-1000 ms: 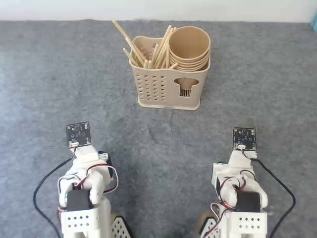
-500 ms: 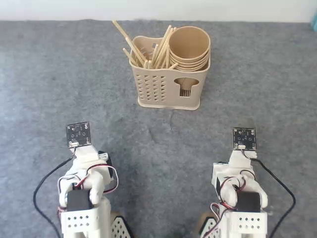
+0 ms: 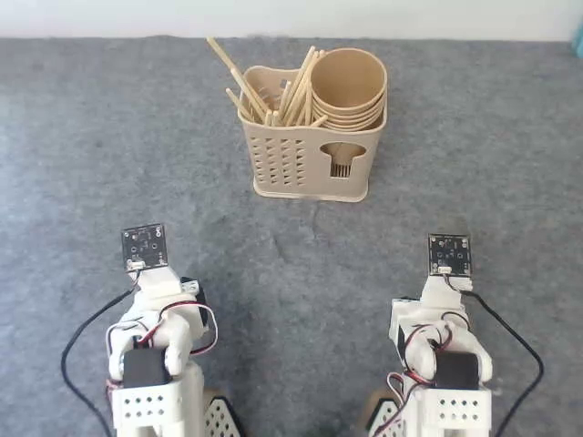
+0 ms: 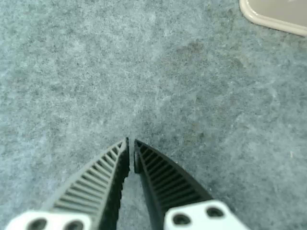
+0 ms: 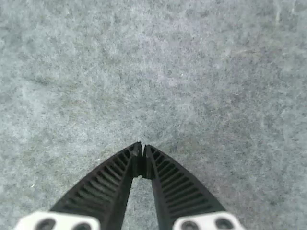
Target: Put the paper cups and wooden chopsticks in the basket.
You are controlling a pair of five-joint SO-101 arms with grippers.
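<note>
A beige perforated basket [image 3: 305, 164] stands at the far middle of the grey carpet. Its right half holds a stack of paper cups [image 3: 348, 86]. Its left half holds several wooden chopsticks [image 3: 273, 91] that lean out over the rim. Both arms are folded back at the near edge, far from the basket. My left gripper [image 4: 131, 143] is shut and holds nothing, hanging over bare carpet. My right gripper [image 5: 143, 146] is likewise shut and holds nothing. A corner of the basket [image 4: 273, 12] shows in the left wrist view.
Grey carpet [image 3: 291, 264] covers the table between the arms and the basket. A white wall strip [image 3: 291, 18] runs along the far edge.
</note>
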